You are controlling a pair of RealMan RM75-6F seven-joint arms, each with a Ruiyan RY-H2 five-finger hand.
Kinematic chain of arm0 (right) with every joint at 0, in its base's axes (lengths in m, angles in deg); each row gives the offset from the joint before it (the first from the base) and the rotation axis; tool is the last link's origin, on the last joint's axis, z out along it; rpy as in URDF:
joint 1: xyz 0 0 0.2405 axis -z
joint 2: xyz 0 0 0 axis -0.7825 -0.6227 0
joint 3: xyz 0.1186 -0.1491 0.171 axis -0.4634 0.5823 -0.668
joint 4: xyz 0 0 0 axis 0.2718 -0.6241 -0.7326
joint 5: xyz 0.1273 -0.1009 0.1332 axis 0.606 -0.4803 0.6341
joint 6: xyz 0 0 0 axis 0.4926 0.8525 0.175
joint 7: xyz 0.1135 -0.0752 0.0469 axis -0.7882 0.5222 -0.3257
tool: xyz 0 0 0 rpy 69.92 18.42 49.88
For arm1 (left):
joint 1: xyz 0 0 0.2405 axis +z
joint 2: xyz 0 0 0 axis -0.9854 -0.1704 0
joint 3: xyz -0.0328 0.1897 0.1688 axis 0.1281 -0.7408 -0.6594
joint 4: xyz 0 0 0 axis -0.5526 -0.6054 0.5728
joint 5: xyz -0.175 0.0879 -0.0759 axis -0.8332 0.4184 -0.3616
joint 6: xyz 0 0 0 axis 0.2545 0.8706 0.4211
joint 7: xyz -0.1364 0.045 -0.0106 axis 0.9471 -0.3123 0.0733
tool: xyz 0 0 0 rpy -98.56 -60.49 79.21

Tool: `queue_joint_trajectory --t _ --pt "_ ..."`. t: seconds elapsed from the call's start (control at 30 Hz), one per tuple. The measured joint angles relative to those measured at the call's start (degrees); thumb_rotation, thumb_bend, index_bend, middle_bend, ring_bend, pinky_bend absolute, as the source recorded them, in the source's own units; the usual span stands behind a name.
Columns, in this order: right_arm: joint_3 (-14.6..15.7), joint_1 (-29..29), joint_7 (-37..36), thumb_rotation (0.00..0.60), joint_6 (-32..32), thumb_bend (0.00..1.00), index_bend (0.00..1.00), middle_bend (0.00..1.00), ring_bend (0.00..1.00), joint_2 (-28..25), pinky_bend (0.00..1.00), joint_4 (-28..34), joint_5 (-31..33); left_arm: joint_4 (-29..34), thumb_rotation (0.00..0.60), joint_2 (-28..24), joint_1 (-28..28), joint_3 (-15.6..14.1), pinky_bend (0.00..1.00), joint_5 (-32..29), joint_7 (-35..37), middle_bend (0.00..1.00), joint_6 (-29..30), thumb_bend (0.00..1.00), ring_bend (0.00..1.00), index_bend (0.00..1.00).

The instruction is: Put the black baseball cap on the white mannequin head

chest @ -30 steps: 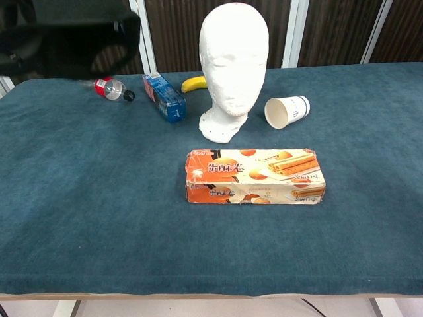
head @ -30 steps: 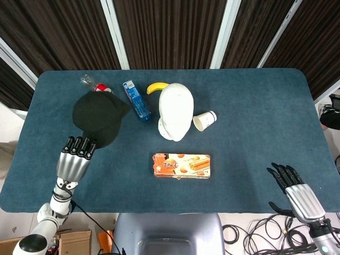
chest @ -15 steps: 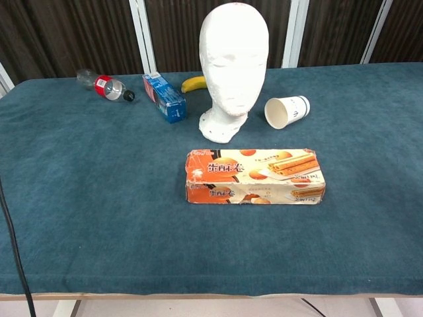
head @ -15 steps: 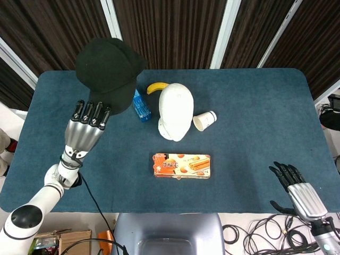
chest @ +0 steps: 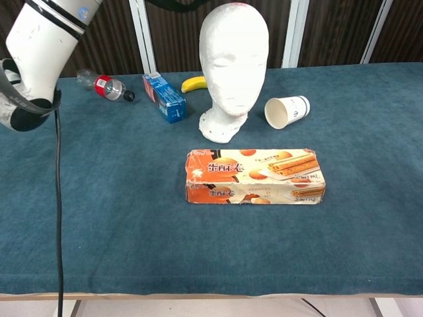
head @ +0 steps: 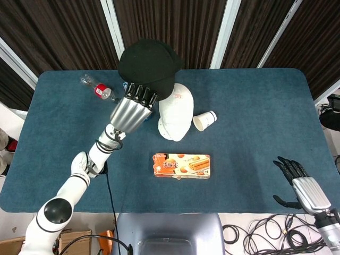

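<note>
- The black baseball cap [head: 147,65] is held up in the air by the left hand [head: 130,111], above and just left of the white mannequin head [head: 175,111]; in the head view its brim edge overlaps the top of the head, but contact cannot be judged.
- The left hand's fingers [head: 141,94] are clamped on the cap's near edge, lying side by side and reaching up under the rim.
- In the chest view only the white forearm of the left arm [chest: 46,33] shows at top left, and a dark sliver of the cap at the top edge; the mannequin head [chest: 232,66] stands upright with its crown bare.
- The right hand [head: 302,186] hovers over the table's near right corner, fingers apart and holding nothing.
- Just left of the mannequin base lies a blue carton [chest: 164,97]; its print is too small to read. A banana [chest: 193,84] lies behind it.
- A paper cup [chest: 286,111] with a dark band lies on its side just right of the mannequin, mouth toward the base.
- An orange biscuit box [chest: 254,176] with pictured wafer rolls and white Chinese characters lies in front of the mannequin, apart from it.
- A clear plastic bottle [chest: 104,86] with a red label lies near the far left edge.
- The blue table [head: 255,138] has wide open cloth on its right half and along its near edge.
</note>
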Motion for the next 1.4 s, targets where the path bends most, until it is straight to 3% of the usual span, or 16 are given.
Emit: queue_joint_trajectory --t 0.3,0.8,1.1,1.2,1.27,1.33,1.4 --pt "-0.1 0.0 -2.0 0.6 0.4 0.18 0.0 0.0 0.0 -0.7 0.0 -0.7 0.1 -3.3 0.6 5.2 -0.8 -2.4 0.66 -0.1 0.0 0.74 -2.7 0.6 0.67 0.75" --pt "0.1 -0.1 -3.3 0.6 1.1 0.18 0.0 0.0 0.0 -0.8 0.0 -1.1 -1.1 -3.6 0.6 8.6 -1.2 -6.3 0.66 1.6 -3.4 0.75 -0.5 0.61 0.67 0.75" --pt "0.4 -0.4 -3.1 0.6 1.3 0.18 0.0 0.0 0.0 -0.9 0.0 -0.7 -2.2 -3.3 0.6 11.1 2.2 -9.9 0.62 3.7 -5.7 0.75 -1.1 0.52 0.67 0.74" --pt "0.4 -0.3 -3.3 0.6 1.5 0.18 0.0 0.0 0.0 -1.1 0.0 -0.8 -2.1 -3.4 0.6 11.6 3.1 -10.2 0.56 3.6 -5.9 0.62 -2.2 0.43 0.58 0.57" --pt "0.4 -0.3 -3.4 0.6 1.6 0.18 0.0 0.0 0.0 -1.1 0.0 -0.9 -2.1 -3.2 0.6 11.9 3.8 -10.3 0.49 3.4 -6.0 0.44 -2.9 0.4 0.44 0.37" --pt "0.4 -0.2 -3.5 0.6 1.7 0.18 0.0 0.0 0.0 -1.1 0.0 -1.0 -2.1 -2.7 0.6 12.2 4.6 -10.1 0.37 2.9 -6.2 0.21 -3.6 0.35 0.24 0.14" --pt "0.5 -0.3 -3.4 0.6 1.6 0.18 0.0 0.0 0.0 -1.0 0.0 -1.0 -2.0 -1.6 0.6 12.6 5.4 -9.9 0.29 2.4 -6.3 0.08 -4.0 0.33 0.09 0.03"
